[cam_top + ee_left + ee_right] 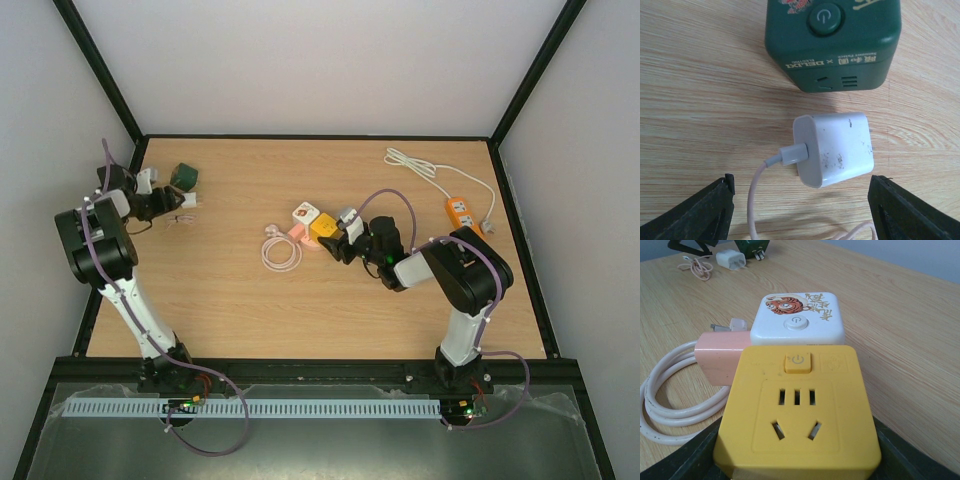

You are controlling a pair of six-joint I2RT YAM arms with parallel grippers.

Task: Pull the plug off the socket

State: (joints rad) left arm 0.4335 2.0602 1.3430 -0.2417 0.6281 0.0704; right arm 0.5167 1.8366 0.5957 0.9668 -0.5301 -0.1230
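Observation:
The white plug (835,147) lies on the wood with its pale cable (754,200) attached. It sits a short gap away from the green socket cube (832,42), touching neither the cube nor a finger. My left gripper (800,215) is open, one black finger (700,215) on each side of the plug. From above, the plug (188,200) and green cube (183,176) sit at the far left by the left gripper (168,205). My right gripper (797,462) is shut on a yellow socket cube (797,410) at mid-table (323,228).
A white socket cube (797,317) and a pink plug (717,357) with a coiled white cable (670,400) rest just beyond the yellow cube. An orange power strip (460,212) with a white cord (420,165) lies at the back right.

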